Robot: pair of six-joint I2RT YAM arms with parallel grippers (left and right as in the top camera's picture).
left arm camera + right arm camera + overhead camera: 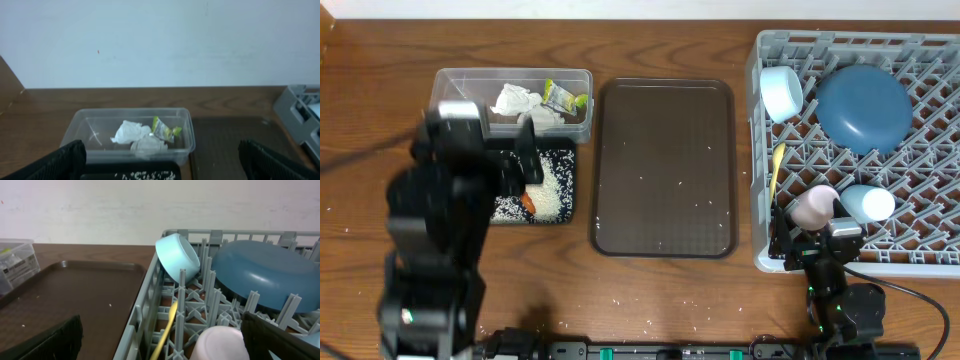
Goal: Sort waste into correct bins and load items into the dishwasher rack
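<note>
My left gripper hangs open over the black tray, which holds white rice and an orange carrot. Just beyond it the clear tub contains a crumpled napkin and a yellow-green wrapper. The grey dishwasher rack carries the blue bowl, a light-blue cup, the pink cup, a pale cup or bowl and the yellow spoon. My right gripper stands open above the rack's near left corner, holding nothing.
A brown serving tray lies between the bins and the rack, with a few stray rice grains on it. More grains dot the wooden table near its front edge. A pale wall rises behind the table.
</note>
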